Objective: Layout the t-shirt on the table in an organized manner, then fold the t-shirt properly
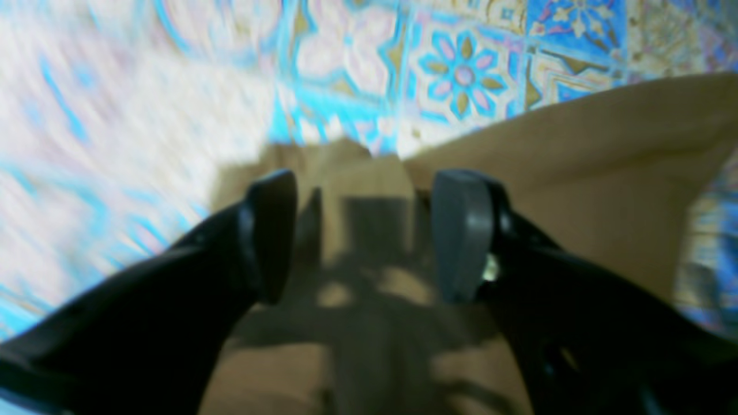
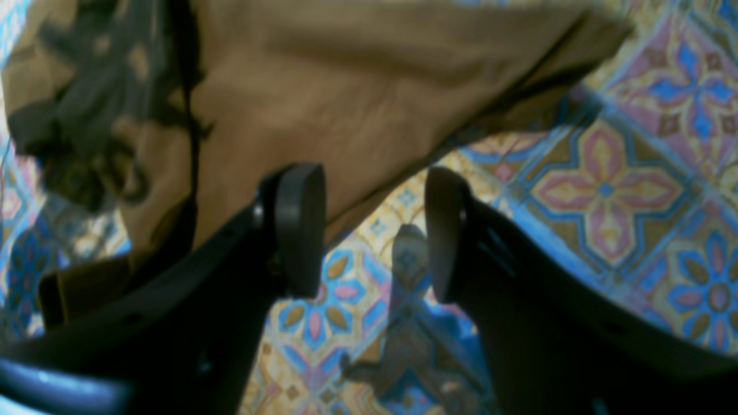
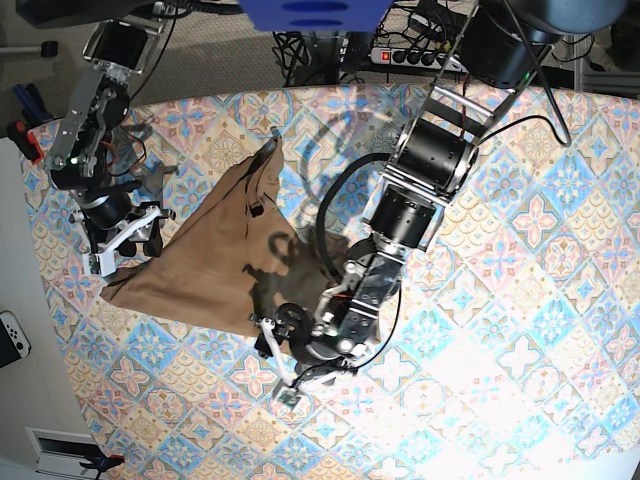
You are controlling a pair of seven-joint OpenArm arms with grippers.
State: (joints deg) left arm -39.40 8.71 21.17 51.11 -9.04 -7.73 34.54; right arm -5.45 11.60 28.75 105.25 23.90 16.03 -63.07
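Observation:
The tan-brown t-shirt (image 3: 215,260) lies bunched in a rough triangle on the left part of the patterned table (image 3: 520,260). My left gripper (image 3: 280,362) hovers at the shirt's near right corner. In the left wrist view, the left gripper (image 1: 366,236) is open, with t-shirt (image 1: 605,190) fabric lying under and beyond the gap, nothing pinched. My right gripper (image 3: 128,240) sits at the shirt's left edge. Seen from the right wrist, the right gripper (image 2: 372,230) is open over bare table (image 2: 611,190), and the t-shirt (image 2: 357,98) edge runs just beyond its left finger.
The table's left edge runs close to the right arm (image 3: 85,130). A white game controller (image 3: 12,335) lies off the table at the far left. Cables and a power strip (image 3: 420,55) sit behind the table's far edge.

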